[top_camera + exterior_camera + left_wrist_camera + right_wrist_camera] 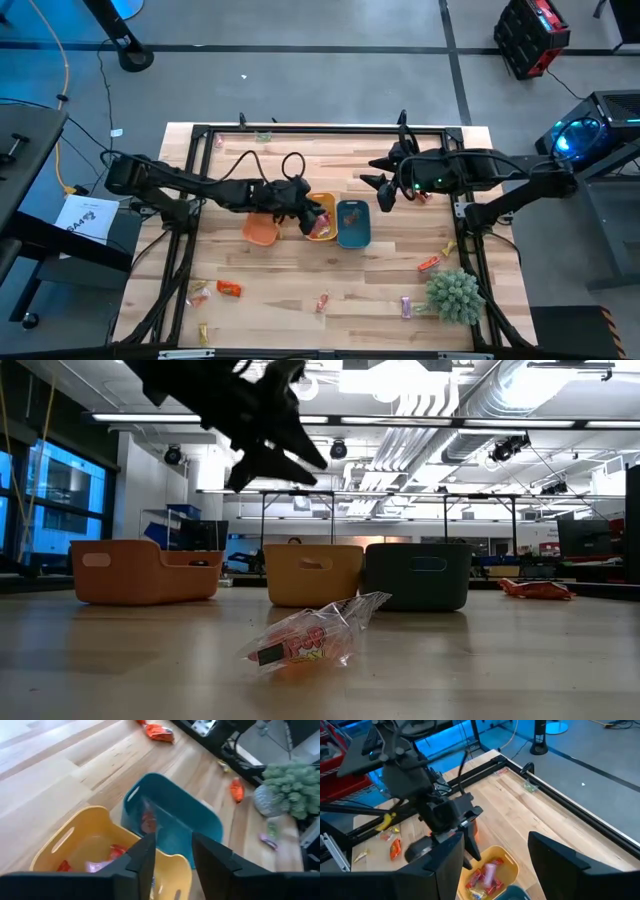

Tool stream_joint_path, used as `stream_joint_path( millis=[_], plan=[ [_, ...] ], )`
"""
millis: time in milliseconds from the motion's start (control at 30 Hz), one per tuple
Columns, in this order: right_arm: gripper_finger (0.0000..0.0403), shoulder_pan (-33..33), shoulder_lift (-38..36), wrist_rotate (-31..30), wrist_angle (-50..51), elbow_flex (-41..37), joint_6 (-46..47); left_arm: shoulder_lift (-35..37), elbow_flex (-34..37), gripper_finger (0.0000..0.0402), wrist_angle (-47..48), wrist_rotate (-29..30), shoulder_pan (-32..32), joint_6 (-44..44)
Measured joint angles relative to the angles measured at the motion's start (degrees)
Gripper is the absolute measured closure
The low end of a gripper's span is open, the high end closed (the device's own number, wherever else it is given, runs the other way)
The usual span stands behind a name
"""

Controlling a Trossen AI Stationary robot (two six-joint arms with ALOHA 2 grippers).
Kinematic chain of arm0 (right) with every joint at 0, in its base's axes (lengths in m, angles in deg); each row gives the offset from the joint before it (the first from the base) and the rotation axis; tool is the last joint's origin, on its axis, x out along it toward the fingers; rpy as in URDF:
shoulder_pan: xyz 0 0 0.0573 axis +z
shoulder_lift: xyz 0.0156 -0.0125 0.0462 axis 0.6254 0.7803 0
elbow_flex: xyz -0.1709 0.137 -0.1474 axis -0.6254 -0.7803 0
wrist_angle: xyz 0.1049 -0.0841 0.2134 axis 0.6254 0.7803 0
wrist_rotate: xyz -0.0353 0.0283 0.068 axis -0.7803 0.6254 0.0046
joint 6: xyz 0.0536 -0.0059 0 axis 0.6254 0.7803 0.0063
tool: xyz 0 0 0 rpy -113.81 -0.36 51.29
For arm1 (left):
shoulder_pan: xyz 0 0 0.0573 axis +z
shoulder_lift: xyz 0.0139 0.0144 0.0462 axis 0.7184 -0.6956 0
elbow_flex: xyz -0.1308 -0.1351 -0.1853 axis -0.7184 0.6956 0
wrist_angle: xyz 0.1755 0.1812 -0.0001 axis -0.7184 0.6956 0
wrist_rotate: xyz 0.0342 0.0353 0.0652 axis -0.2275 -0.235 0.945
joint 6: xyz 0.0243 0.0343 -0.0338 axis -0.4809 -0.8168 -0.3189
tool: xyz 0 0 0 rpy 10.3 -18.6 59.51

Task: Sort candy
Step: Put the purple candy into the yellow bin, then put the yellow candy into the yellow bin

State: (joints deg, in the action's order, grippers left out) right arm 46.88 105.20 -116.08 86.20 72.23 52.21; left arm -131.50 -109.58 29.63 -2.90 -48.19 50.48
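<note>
- The left gripper (318,215) is hovering over the yellow tray (322,232), its fingers (145,862) standing narrowly apart with nothing between them.
- The right gripper (383,187) is hanging above bare table (300,280) just behind the teal tray (353,223), its fingers (445,862) partly open and holding nothing.
- Three trays are sitting in a row at mid-table: the orange tray (260,230), then yellow, then teal, the last two touching.
- Red and pink candy (487,875) is lying in the yellow tray; one reddish piece (148,822) is showing in the teal tray.
- More candy is lying loose along the near side of the table: an orange-red piece (229,289), a small one beside it (198,295), a yellow one (203,333), one near the middle (322,302), and a pink one (406,306) by the plant ball (455,295).
- Another orange piece (429,263) is lying between the teal tray and the plant ball.
- In the low view, a clear-wrapped sweet (312,638) is lying in front of the trays.
</note>
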Motion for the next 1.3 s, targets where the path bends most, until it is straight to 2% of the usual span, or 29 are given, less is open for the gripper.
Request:
stream_joint_path(
  millis=[67, 133, 233, 267, 333, 433, 533, 633, 733, 800, 867, 1067, 1300],
  plan=[
    [0.0187, 0.0, 0.0, 0.0, 0.26, 0.0, -0.04, 1.63, 0.0, 0.0259, 0.94, -1.27, -0.59, 0.01],
    [0.0187, 0.0, 0.0, 0.0, 0.64, 0.0, -0.08, 3.96, -0.01, 0.0249, 4.02, -5.38, -1.49, 0.43],
    [0.0187, 0.0, 0.0, 0.0, 0.94, 0.0, -0.1, 8.47, -0.07, 0.0243, 12.98, -10.9, -5.35, 4.46],
    [0.0187, 0.0, 0.0, 0.01, 1.04, 0.0, -0.1, 9.9, -0.07, 0.0242, 16.43, -10.81, -7.61, 5.82],
    [0.0187, 0.0, 0.0, 0.02, 1.37, 0.0, -0.1, 12.83, -0.07, 0.0244, 23.56, -6.98, -13.47, 9.96],
    [0.0187, 0.0, 0.0, 0.02, 2.41, 0.0, -0.1, 15.35, -0.07, 0.0245, 33.97, 0.99, -23.47, 19.94],
    [0.0187, 0.01, 0.0, 0.02, 3.39, 0.0, -0.1, 15.39, -0.04, 0.0245, 43.19, 4.55, -32.98, 33.42],
    [0.0187, 0.01, 0.0, 0.02, 3.92, 0.0, -0.1, 13.11, -0.07, 0.0245, 53.34, 2.82, -40.89, 45.73],
    [0.0187, 0.02, 0.0, 0.02, 4.01, 0.0, -0.1, 9.82, -0.04, 0.0245, 62.51, -6.17, -45.14, 53.84],
    [0.0187, 0.02, 0.0, 0.02, 4.02, 0.0, -0.1, 7.37, -0.04, 0.0245, 66.8, -13.75, -46.42, 54.98],
    [0.0187, 0.01, 0.0, 0.02, 4.05, 0.0, -0.12, 5.24, -0.02, 0.0245, 68.57, -18.69, -47.01, 53.88],
    [0.0187, 0.01, 0.0, 0.01, 4.08, 0.0, -0.07, -0.59, 0.33, 0.0245, 66.45, -22.33, -46.99, 46.2],
    [0.0187, 0.02, 0.0, 0.02, 4.08, 0.0, -0.06, -4.3, 6.11, 0.0245, 61.64, -28.55, -46.46, 39.41]
  ],
)
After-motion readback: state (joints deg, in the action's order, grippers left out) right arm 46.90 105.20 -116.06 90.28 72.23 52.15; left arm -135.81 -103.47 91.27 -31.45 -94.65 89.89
